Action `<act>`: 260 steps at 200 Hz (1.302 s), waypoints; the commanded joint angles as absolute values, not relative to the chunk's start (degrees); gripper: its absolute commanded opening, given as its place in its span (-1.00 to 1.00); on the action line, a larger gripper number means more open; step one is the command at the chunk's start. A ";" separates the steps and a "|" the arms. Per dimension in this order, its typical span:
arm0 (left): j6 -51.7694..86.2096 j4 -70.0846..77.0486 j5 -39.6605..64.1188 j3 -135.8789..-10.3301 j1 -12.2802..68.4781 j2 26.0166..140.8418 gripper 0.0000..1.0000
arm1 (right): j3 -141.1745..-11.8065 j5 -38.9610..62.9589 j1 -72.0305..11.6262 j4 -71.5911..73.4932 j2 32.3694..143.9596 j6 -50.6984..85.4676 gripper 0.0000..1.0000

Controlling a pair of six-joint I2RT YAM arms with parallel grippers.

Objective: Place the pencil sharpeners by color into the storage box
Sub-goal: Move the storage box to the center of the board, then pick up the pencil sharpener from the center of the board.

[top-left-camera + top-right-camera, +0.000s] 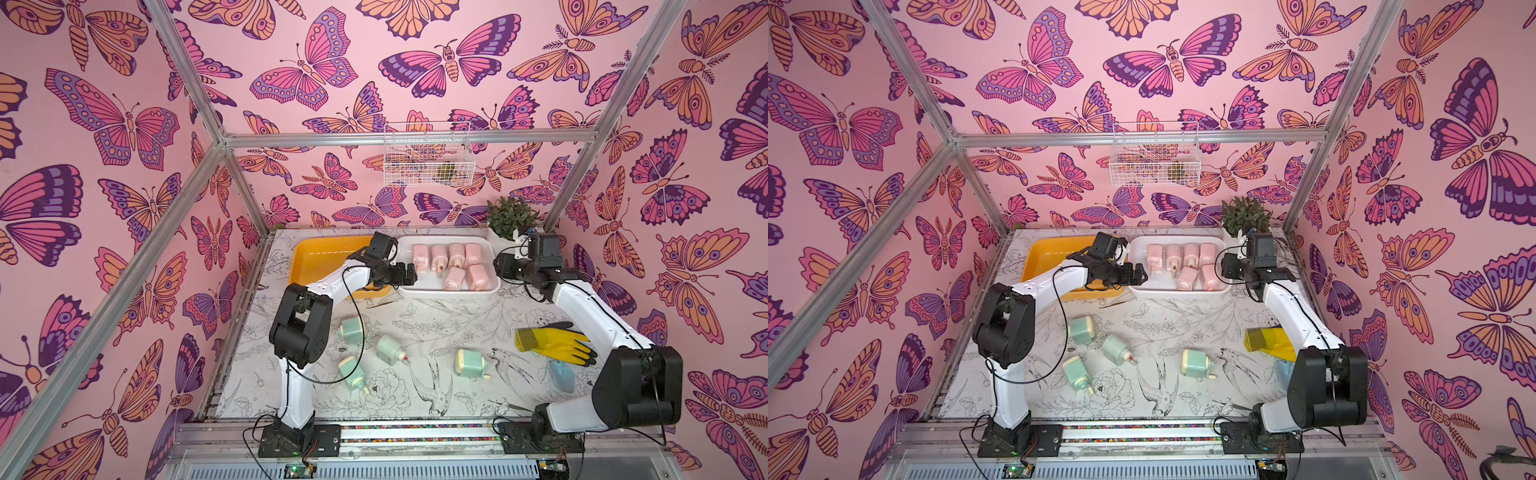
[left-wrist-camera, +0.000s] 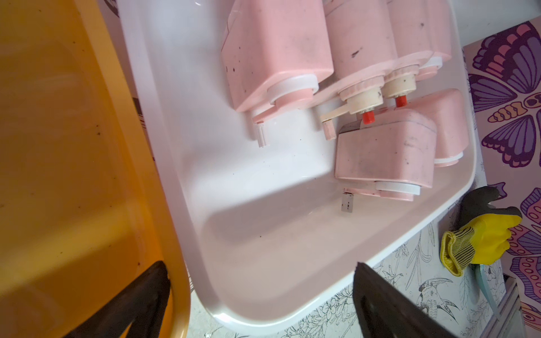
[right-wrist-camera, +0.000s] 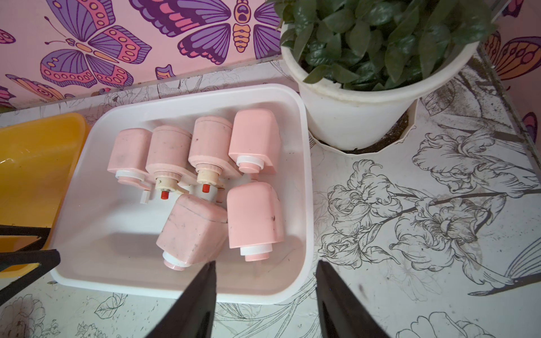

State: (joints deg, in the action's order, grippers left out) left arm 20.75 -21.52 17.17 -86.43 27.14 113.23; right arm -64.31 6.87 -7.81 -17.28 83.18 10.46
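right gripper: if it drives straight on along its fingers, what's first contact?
Likely the white tray: the right gripper, jaws apart and empty, straddles its near corner, with the nearest pink sharpener just beyond. Height over the rim is unclear, so it might pass above.

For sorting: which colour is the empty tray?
Yellow-orange tray, clearest in a top view.

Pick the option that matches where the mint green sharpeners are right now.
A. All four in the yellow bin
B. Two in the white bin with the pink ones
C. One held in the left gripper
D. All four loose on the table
D: the four mint green sharpeners lie apart on the table, while the yellow bin is empty and the white bin holds only pink sharpeners.
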 commanded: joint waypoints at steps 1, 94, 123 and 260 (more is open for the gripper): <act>17.23 -22.69 15.34 -83.38 27.95 105.57 1.00 | -64.59 8.43 -9.83 -19.45 82.73 9.49 0.34; 13.20 -25.33 9.83 -67.62 27.69 82.31 1.00 | -59.61 -3.54 -36.97 -51.11 65.45 0.15 0.98; 13.79 -16.97 13.67 -58.88 27.69 77.21 1.00 | -63.16 0.24 -40.63 -55.24 65.70 -10.77 0.98; 14.80 -7.38 0.98 -45.90 25.71 63.19 1.00 | -53.24 9.37 -40.56 -53.70 77.75 -41.08 0.98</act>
